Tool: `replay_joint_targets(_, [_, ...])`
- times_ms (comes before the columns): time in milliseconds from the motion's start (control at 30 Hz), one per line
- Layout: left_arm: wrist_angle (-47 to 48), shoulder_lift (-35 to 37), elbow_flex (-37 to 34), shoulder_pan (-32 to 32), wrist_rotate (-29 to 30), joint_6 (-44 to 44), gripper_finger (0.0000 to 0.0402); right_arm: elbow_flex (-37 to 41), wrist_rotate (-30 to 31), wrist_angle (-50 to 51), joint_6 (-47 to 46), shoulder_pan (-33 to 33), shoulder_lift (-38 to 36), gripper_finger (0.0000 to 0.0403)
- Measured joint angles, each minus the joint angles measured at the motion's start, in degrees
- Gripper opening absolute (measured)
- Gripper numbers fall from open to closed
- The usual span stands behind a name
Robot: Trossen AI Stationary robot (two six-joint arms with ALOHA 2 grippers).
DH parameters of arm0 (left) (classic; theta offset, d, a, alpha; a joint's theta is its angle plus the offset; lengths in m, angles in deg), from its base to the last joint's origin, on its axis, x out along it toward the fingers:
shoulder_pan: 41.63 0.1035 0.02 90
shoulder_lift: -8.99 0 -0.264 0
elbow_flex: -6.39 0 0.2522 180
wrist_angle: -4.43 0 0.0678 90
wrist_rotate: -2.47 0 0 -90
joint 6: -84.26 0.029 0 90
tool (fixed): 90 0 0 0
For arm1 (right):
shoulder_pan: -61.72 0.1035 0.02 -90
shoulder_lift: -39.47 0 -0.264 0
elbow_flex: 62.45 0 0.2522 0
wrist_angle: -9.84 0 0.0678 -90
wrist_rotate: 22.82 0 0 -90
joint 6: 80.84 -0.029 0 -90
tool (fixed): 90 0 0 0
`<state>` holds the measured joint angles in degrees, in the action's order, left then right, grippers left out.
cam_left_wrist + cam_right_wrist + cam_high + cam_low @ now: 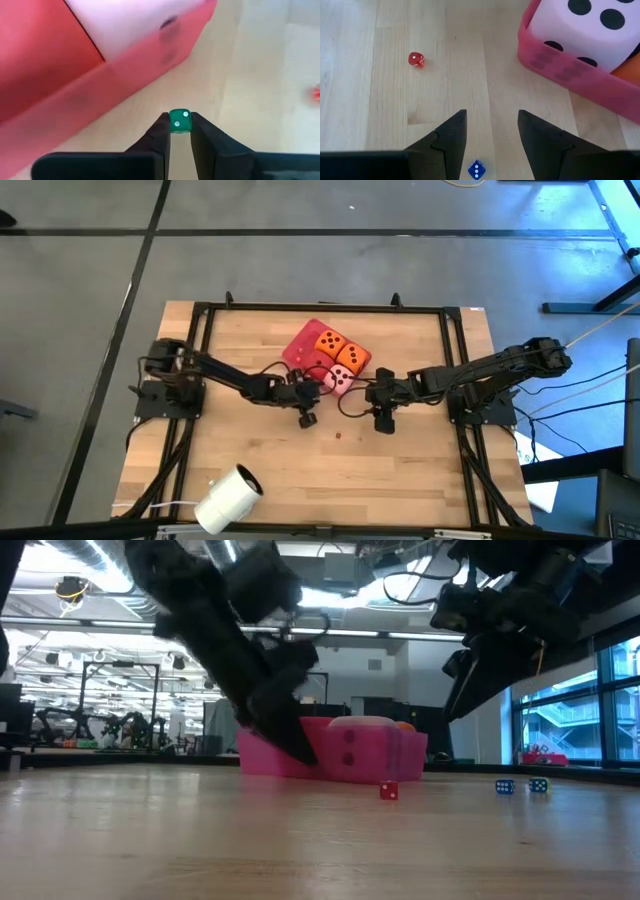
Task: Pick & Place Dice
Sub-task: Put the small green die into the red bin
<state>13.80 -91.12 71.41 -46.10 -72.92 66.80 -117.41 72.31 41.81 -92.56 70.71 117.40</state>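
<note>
A red tray (298, 340) sits at the table's far middle. It holds two orange dice (341, 348) and a pink die (340, 380), also seen in the right wrist view as the pink die (590, 30). I cannot tell a red cube apart from the tray. My left gripper (180, 131) is beside the tray's near wall (125, 70), shut on a small green die (179, 121). My right gripper (492, 127) is open, raised over the table near the tray, with a small blue die (476, 170) on the wood below its fingers. My left gripper pinches the small green die (179, 121) between its two fingertips (161, 131), one on each opposite side face. A two-pip face looks toward the wrist camera. Whether the die rests on the table or is lifted, I cannot tell.
A small red die (338, 436) lies on the wood near both grippers and shows as the small red die (416, 59) in the right wrist view. Two small blue dice (505, 786) appear in the low view. A white roll (228, 498) lies at the table's near-left edge.
</note>
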Motion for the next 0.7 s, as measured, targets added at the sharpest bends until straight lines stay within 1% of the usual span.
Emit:
replay_joint_targets(100, [4.8,4.3,0.1,0.0,1.2,0.1,0.0048,0.0,0.0,-0.3,0.0,0.0,0.0,0.0178])
replay_joint_targets(200, [9.4,9.5,0.1,0.0,5.1,0.2,0.0046,0.0,0.0,-0.3,0.0,0.0,0.0,0.0178])
replay_joint_targets(367, [15.3,17.2,0.1,0.9,17.6,0.7,0.0046,0.0,0.0,-1.1,0.2,0.0,0.0,0.0178])
replay_joint_targets(433, [16.2,18.6,0.1,2.3,20.8,1.3,0.0048,0.0,0.0,-1.4,0.2,0.0,0.0,0.0178])
replay_joint_targets(533, [18.3,19.4,0.1,5.4,20.6,2.1,0.0049,0.0,0.0,-1.5,0.2,0.0,0.0,0.0178])
replay_joint_targets(700, [20.1,17.5,0.1,12.7,13.8,2.2,0.0048,0.1,0.0,-1.8,0.2,0.0,0.0,0.0178])
